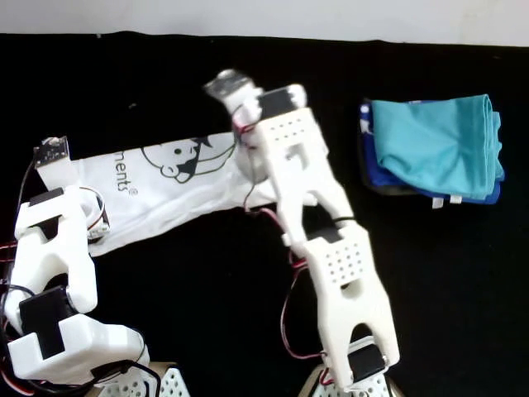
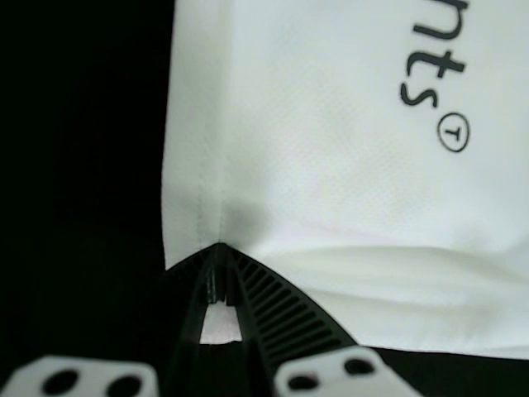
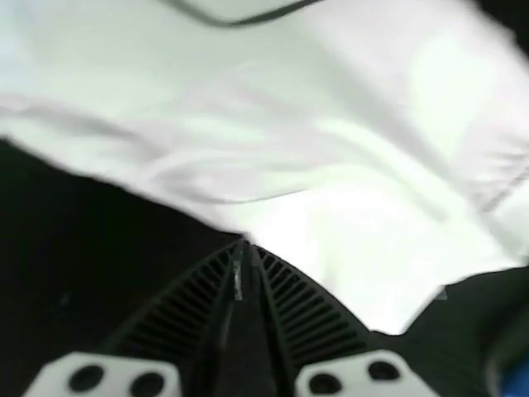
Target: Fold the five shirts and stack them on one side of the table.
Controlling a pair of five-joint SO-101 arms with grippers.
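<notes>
- Two grippers are engaged on one garment. The left gripper (image 2: 221, 266) has its claw pressed together on the corner of the white shirt (image 1: 165, 186), right at the stitched hem (image 2: 202, 165). A sliver of white cloth shows between the fingers.
- The right gripper (image 3: 241, 256) has its claw pressed together at the shirt's opposite edge. It appears to pinch fabric, though the wrist view is too smeared to confirm how much cloth sits between the tips.
- Location of work piece: the white shirt lies in a long diagonal band on the black table (image 1: 165, 314), print upward, running from the left arm's end toward the centre beneath the right arm.
- Finished goods: a folded teal shirt (image 1: 434, 136) rests on a folded blue shirt (image 1: 397, 184) at the table's right side, well apart from the white shirt. Whether more garments lie beneath cannot be told.
- Assessment: folding of the white shirt is in hand and not complete.
- Risk one: both holds sit at the very edge of the cloth. A quick lift could pull the fabric free, dropping one end.
- Risk two: unequal travel between the arms would skew the fold or bunch the middle.
- Risk three: a wide swing by the right arm toward the stack could drag cloth across the teal shirt and disturb it.
</notes>
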